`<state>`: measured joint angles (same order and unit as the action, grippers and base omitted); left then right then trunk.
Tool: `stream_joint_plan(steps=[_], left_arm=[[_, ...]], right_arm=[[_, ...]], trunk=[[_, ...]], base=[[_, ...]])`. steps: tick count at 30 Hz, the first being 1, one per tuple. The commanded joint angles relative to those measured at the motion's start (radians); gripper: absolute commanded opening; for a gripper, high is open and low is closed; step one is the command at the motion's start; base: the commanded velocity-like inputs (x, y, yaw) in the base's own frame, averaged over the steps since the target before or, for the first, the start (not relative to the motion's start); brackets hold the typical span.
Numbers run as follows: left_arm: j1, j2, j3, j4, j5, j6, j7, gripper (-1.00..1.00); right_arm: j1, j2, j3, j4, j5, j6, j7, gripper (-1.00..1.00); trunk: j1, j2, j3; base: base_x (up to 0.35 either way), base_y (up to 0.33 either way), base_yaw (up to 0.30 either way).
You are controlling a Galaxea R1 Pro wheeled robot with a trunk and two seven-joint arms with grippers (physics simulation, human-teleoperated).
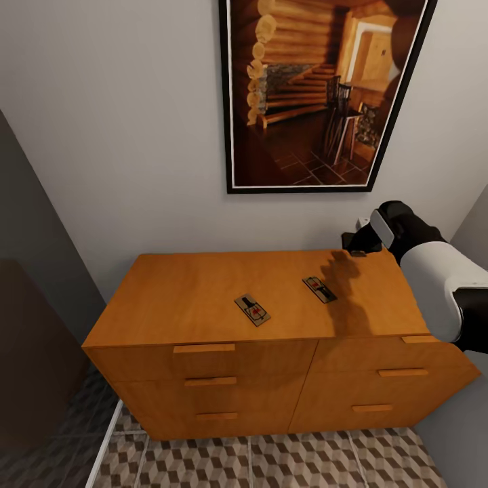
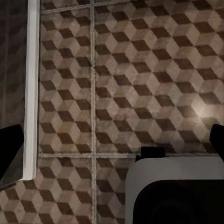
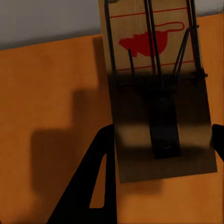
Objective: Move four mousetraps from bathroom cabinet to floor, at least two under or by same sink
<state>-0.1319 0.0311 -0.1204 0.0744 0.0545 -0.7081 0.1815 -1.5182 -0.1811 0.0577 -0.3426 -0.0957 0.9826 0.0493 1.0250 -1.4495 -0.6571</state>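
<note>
Right gripper (image 3: 161, 140) is clamped on a mousetrap (image 3: 154, 60), held above the cabinet (image 1: 196, 291) top at its far right corner. Two more traps lie flat on that top: one (image 1: 252, 309) near the middle, another (image 1: 319, 289) to its right. Left gripper (image 2: 116, 140) hangs spread wide over the tiled floor (image 2: 140, 70), holding nothing.

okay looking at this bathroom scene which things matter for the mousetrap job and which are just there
Job:
- two mousetraps on the cabinet
- a third mousetrap between the right end effector's fingers
- bathroom floor

Just there:
- framed log-cabin picture
- white floor strip
</note>
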Motion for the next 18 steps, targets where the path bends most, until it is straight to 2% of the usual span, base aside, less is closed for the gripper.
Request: stream_joint_plan(steps=[1,7,18], left_arm=[[-0.002,0.0,-0.009,0.004,0.005,-0.005,0.003,1.0],[-0.002,0.0,-0.009,0.004,0.005,-0.006,0.003,1.0],[-0.002,0.0,-0.009,0.004,0.005,-0.006,0.003,1.0]], right_arm=[[0.0,-0.001,0.006,-0.002,-0.01,0.004,-0.003,-1.0],[0.0,-0.001,0.007,-0.007,-0.01,0.004,-0.004,-1.0],[-0.001,-0.001,0.008,-0.007,-0.01,0.004,-0.005,-1.0]], trunk=[[0.0,0.0,-0.001],[0.0,0.0,-0.001],[0.0,0.0,-0.001]], base=[[0.0,0.0,0.0],[-0.068,0.0,0.0],[-0.308,0.0,0.0]])
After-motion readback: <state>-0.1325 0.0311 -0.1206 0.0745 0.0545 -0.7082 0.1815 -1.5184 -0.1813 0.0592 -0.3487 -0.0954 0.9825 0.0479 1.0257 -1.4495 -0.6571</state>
